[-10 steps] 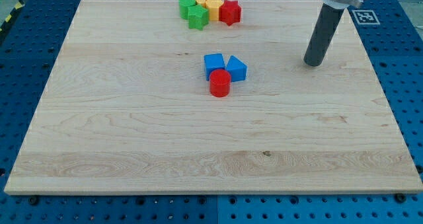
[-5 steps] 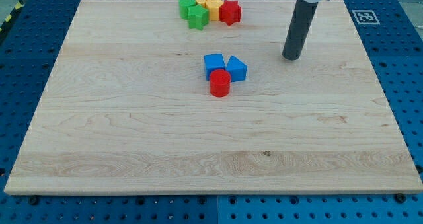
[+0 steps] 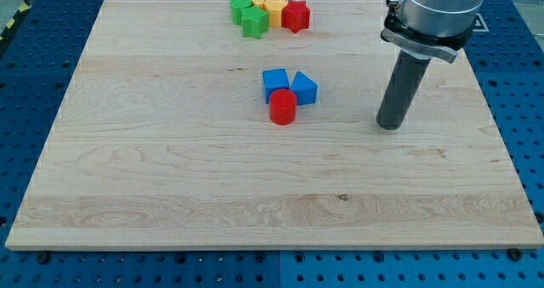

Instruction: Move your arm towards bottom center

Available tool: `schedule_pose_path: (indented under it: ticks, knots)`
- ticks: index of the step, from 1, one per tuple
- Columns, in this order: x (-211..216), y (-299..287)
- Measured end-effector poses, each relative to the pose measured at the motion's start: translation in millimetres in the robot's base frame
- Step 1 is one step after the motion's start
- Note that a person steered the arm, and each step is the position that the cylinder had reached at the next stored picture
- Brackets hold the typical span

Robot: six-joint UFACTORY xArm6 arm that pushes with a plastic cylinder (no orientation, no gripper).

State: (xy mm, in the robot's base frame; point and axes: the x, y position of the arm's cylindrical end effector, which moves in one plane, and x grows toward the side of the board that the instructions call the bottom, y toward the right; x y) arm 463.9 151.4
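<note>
My tip (image 3: 389, 126) rests on the wooden board (image 3: 170, 177) at the view's right, a little below mid-height. It stands well to the right of a small cluster: a blue cube (image 3: 274, 83), a blue wedge-shaped block (image 3: 303, 88) and a red cylinder (image 3: 283, 107), all touching. The tip touches no block. The rod (image 3: 402, 86) rises to the arm's grey flange at the view's top right.
At the board's top edge sits a second cluster: two green blocks (image 3: 247, 14), two yellow blocks (image 3: 269, 5) and a red star-shaped block (image 3: 296, 16). The board lies on a blue perforated table (image 3: 527, 110).
My tip first moved up and left, then came down the view and slightly right to its present spot. No block has moved.
</note>
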Motion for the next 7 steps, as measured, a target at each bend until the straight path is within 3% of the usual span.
schedule_pose_path:
  ticks: [3,7]
  knots:
    - [3,0]
    - [88,0]
